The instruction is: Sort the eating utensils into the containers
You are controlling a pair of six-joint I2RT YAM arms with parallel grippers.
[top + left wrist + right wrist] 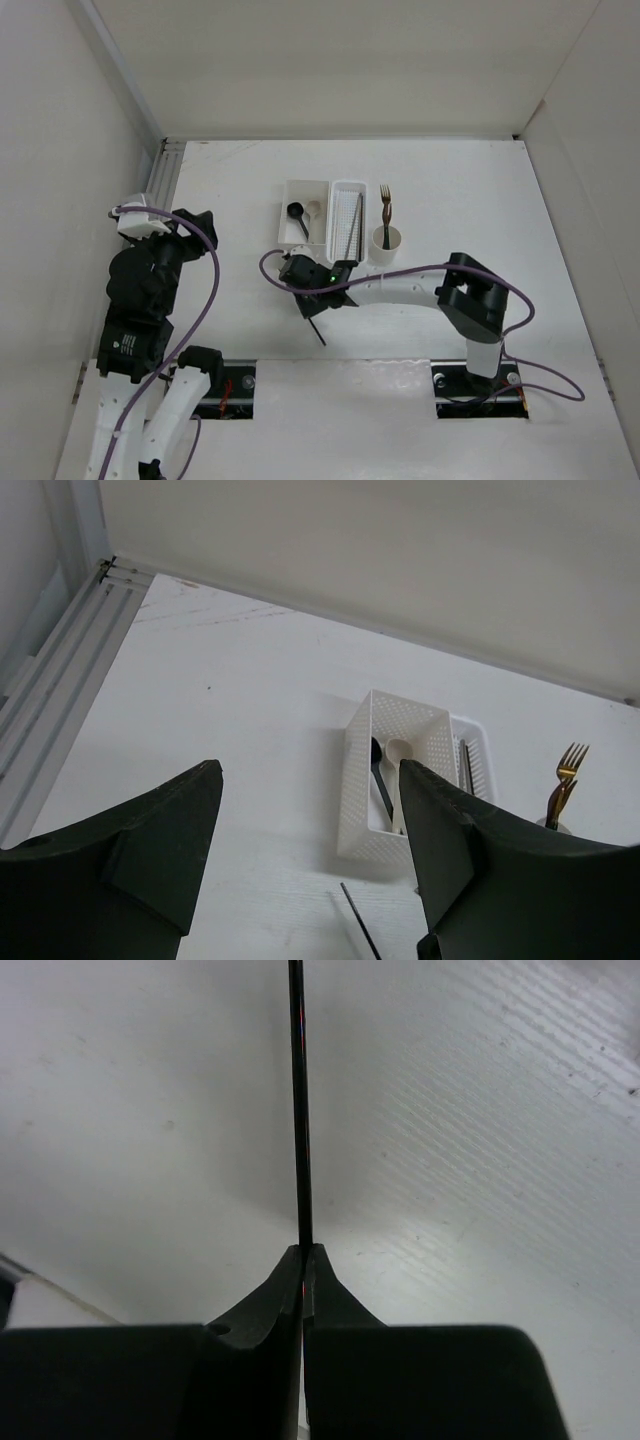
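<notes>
**Black chopstick pinched in the right gripper, left gripper wide apart**

Black and very thin, the black chopstick (297,1090) is clamped partway along by the right gripper (304,1252). The two dark fingers (262,1305) are pressed together on it with no gap showing between them. From the pinch the stick runs straight out over the table (450,190), a smooth round rod with a faint sheen. From above it slants toward the near edge, in front of the containers and apart from them. Whether either end rests on the surface cannot be told. The tabletop is white, and close up it shows a fine ribbed grain.

The left gripper (310,770) hangs off to the left with its jaws spread wide, holding nothing and touching nothing. Its matte black fingers look blunt and wedge-shaped.

Farther back stand three white containers in a row.
- The square white box (362,780), its walls dotted with small holes, holds a black spoon (378,775) and a beige spoon (398,765) lying side by side.
- Touching its right side is the narrow perforated basket (347,190), with thin metal chopsticks (353,225) lying lengthwise inside.
- Just right of that is the round cup (387,240), where a gold fork (570,755) stands upright with its tines up.
</notes>
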